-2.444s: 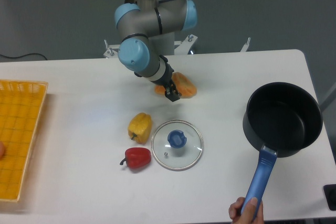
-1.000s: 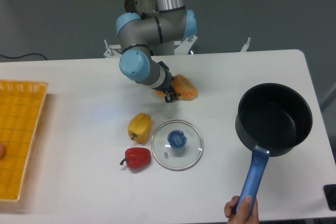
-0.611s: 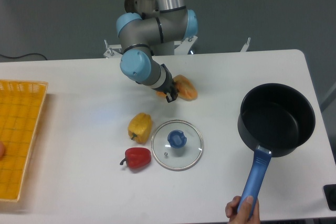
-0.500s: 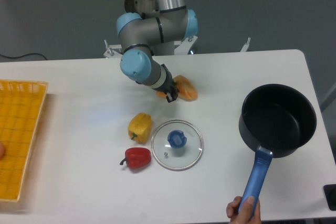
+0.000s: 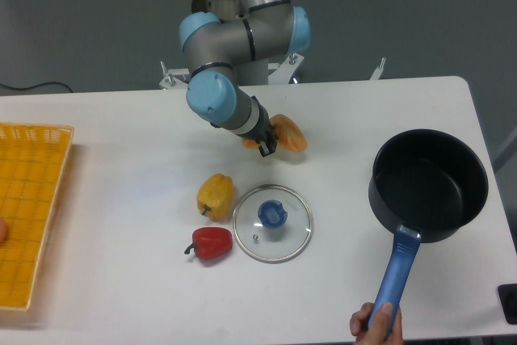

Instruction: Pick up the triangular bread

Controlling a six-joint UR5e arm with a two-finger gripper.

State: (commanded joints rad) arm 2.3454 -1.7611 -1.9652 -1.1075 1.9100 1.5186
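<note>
Pincer (image 5: 266,141) pinching the bread (image 5: 287,133) at table 12 o'clock; grasp step, next needs a straight lift.

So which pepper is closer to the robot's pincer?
The yellow pepper. It sits nearer the pincer than the red pepper, which lies farther down the table, beside the glass lid.

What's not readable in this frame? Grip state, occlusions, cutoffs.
- End effector: the jaws are readable, closed on the triangular bread.
- Triangular bread: left part behind the end effector; lifted or resting, unclear.
- Yellow basket: cut off by the left edge.
- Hand on the pot handle: cut off by the bottom edge.
- Dark object at the right edge: too cropped to identify.
</note>
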